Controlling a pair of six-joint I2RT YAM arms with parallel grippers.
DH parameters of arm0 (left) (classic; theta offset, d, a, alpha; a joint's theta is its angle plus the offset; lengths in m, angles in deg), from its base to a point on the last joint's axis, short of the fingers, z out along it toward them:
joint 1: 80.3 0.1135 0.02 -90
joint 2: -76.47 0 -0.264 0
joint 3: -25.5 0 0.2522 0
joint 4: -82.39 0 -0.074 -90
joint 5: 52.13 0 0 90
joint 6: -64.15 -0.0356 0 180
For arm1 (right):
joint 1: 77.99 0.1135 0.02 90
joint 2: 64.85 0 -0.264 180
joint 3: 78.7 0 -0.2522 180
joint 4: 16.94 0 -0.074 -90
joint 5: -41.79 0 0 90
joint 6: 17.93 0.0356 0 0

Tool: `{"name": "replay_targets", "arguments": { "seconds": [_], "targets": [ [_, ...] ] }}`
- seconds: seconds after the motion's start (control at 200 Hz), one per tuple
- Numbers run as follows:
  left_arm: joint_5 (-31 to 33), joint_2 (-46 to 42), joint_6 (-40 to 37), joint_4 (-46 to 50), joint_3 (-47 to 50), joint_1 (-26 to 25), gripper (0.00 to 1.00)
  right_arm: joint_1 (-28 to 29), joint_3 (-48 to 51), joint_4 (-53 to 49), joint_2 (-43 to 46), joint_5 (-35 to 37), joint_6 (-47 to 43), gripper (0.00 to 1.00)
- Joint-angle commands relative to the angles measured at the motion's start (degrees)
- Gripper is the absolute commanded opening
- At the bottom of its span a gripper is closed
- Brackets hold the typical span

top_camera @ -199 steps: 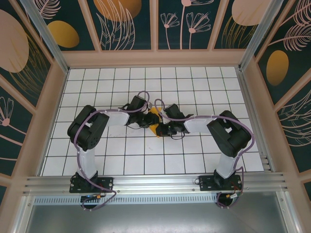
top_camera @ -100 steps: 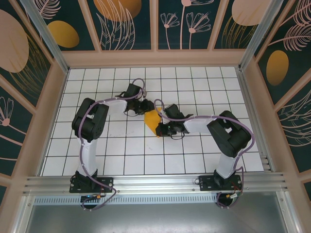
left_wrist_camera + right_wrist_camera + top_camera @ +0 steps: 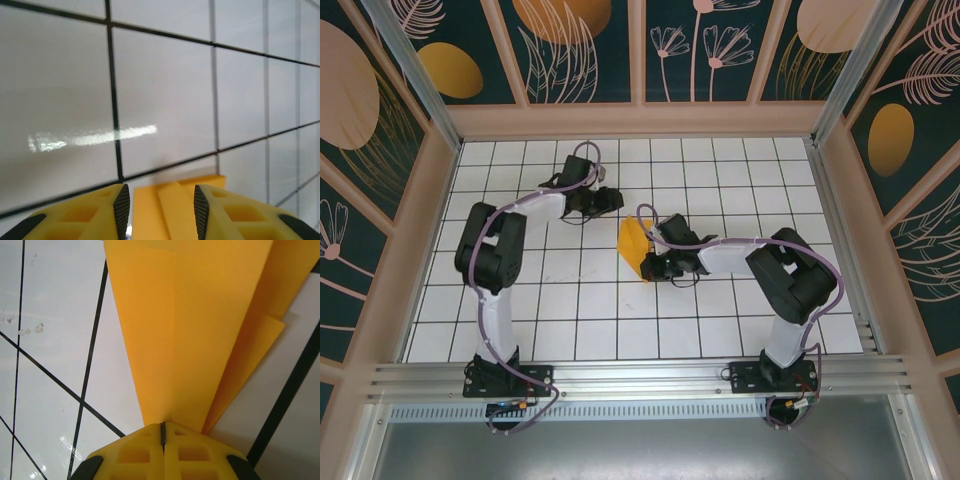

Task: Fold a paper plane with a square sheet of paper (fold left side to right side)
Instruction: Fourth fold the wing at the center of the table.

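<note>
The paper lies near the middle of the table, folded into a narrow wedge that widens away from the right arm. The right gripper has its fingers pressed tight together on the wedge's pointed end. In its wrist view the pinch sits right at the tip and the paper fans out beyond it, with one under-layer poking out to the side rather than lying flush.

The left gripper sits apart from the paper, up and to the left of it. Its wrist view shows the fingers parted to a moderate gap with nothing between them - just the orange paper and bare tile ahead.

To my eye the job now is to bring the left side over onto the right. The right pinch looks like the anchor, so it should hold firm and not drag. The left gripper should come in low and flat, catch only the left edge, and carry it across the centre crease in one smooth arc. The splayed layer worries me - if the edges are not squared up before pressing, the crease will set crooked. I would press from the pinched tip outward, since thin paper buckles easily.
</note>
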Motion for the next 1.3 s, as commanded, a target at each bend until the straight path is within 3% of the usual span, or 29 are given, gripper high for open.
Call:
{"name": "replay_targets", "arguments": {
  "seconds": [0.0,0.145,0.345,0.586,0.866,1.296],
  "targets": [
    [-2.39,-7.62,-1.29,-2.44,5.33,-0.83,0.40,-0.50,2.33,-11.48,-2.03,4.65,-1.62,0.00],
    [-6.24,-9.56,-0.93,-4.55,9.46,-3.79,0.39,-0.96,1.90,-11.96,-1.49,4.70,-2.55,0.00],
    [-7.09,-2.49,0.48,-6.75,6.43,-7.76,0.39,-1.08,1.43,-12.61,-1.24,3.88,-3.72,0.00],
    [-4.91,5.94,0.02,-5.79,1.18,-7.79,0.38,-1.07,1.79,-12.19,0.36,2.81,-3.73,0.00],
    [-3.75,6.84,0.24,-7.48,5.52,-7.81,0.36,-2.39,-1.56,-10.48,5.88,-2.23,-1.25,0.00],
    [-3.60,6.09,0.83,-8.85,7.23,-7.81,0.36,-2.92,-9.08,-1.51,-2.49,-1.03,1.81,0.00]
  ]
}}
